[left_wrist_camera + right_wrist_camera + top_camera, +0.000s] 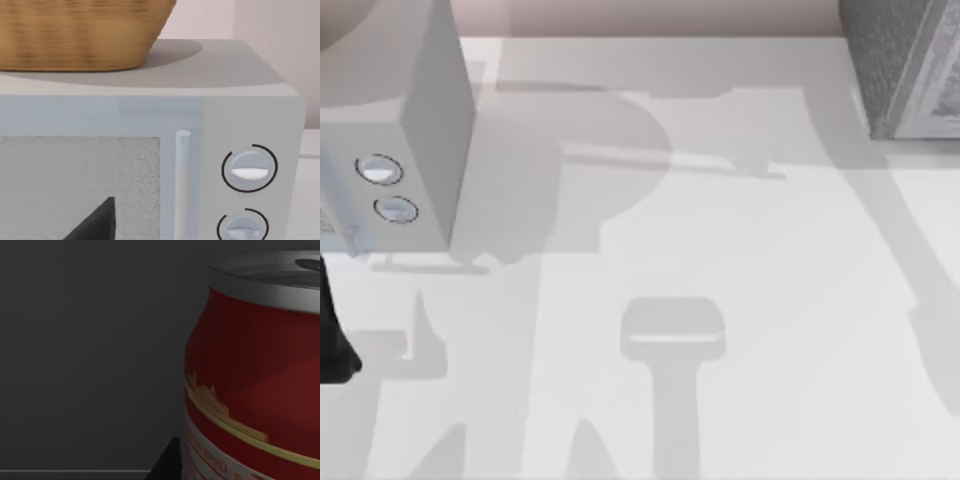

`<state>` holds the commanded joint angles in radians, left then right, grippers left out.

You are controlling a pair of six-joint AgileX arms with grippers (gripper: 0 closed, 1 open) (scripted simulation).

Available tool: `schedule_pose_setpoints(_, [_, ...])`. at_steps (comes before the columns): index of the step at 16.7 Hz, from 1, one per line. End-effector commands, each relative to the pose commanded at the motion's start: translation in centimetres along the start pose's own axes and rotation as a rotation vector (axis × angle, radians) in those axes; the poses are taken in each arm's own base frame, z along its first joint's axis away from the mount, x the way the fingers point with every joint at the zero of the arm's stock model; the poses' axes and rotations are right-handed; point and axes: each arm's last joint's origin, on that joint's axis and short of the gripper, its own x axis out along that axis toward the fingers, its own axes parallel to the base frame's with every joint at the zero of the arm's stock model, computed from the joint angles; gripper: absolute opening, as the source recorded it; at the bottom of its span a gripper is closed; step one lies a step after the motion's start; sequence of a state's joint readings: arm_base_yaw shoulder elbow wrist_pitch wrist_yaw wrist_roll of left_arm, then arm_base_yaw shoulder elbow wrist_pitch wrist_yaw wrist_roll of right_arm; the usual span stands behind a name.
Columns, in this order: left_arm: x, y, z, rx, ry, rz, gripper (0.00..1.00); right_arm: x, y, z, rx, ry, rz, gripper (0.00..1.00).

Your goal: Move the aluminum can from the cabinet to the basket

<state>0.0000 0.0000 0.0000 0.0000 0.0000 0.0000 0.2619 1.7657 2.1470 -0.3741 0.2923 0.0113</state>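
Observation:
The aluminum can (250,375) is red with a silver top and a yellow-and-white label. It stands upright, very close in the right wrist view, inside a dark grey enclosure. A dark part of my right gripper (167,462) shows right beside the can's lower edge. The speckled grey cabinet (905,65) is at the table's back right in the top view. The woven brown basket (75,35) sits on top of a grey microwave (250,110) in the left wrist view. My left gripper (97,222) shows as a dark tip in front of the microwave door.
The microwave (415,130) with two round knobs (380,170) stands at the table's back left. My left arm (335,340) is a dark shape at the left edge. The white tabletop (720,260) carries only shadows.

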Motion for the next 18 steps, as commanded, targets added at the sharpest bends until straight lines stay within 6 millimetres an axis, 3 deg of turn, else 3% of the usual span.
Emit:
schedule_pose_setpoints(10, [0.0, 0.0, 0.0, 0.0, 0.0, 0.0, 1.0, -0.7, 0.1, 0.3, -0.005, 0.004, -0.004, 0.0])
schedule_pose_setpoints(12, [0.0, 0.0, 0.0, 0.0, 0.0, 0.0, 1.0, -3.2, 0.2, 1.5, -0.007, 0.003, -0.027, 0.0])
schedule_pose_setpoints(16, [0.0, 0.0, 0.0, 0.0, 0.0, 0.0, 1.0, -12.4, 0.4, 5.2, 0.009, -0.017, -0.026, 0.0])
schedule_pose_setpoints(18, [0.0, 0.0, 0.0, 0.0, 0.0, 0.0, 1.0, -16.1, 0.2, 5.9, 0.008, -0.007, -0.006, 0.0])
